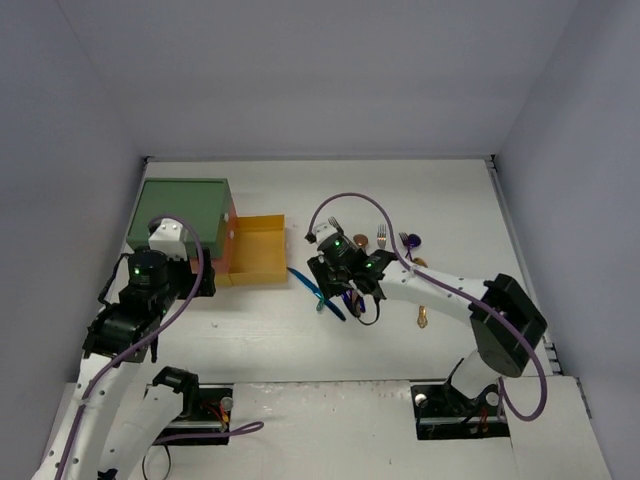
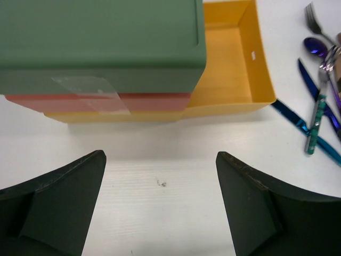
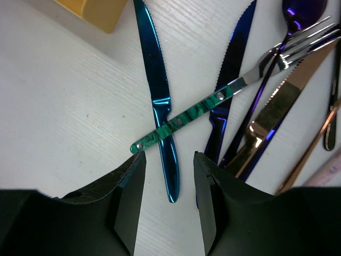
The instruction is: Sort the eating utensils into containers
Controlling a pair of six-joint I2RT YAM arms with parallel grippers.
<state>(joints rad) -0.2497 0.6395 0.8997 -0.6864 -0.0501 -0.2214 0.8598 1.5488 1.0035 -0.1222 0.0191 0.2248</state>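
Yellow drawer (image 3: 93, 12): corner only in right wrist view, cut by top edge.
Purple spoon (image 3: 301, 9): bowl cropped at top.
Copper knife (image 3: 277, 101): runs off right edge.
Dark blue knife (image 3: 230, 61): handle end behind right gripper (image 3: 169, 160).
Orange-red drawer (image 2: 154, 101): front strip only, under green top (image 2: 101, 37).
Utensil cluster (image 2: 315, 120), left wrist view: blurred, cropped at right edge.

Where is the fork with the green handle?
In the right wrist view, the green-handled fork lies across the blue knife, just ahead of the right end effector.

white wood-grain table (image 2: 160, 154) with a small dark speck (image 2: 161, 183), pale grey walls (image 1: 320, 70) around it
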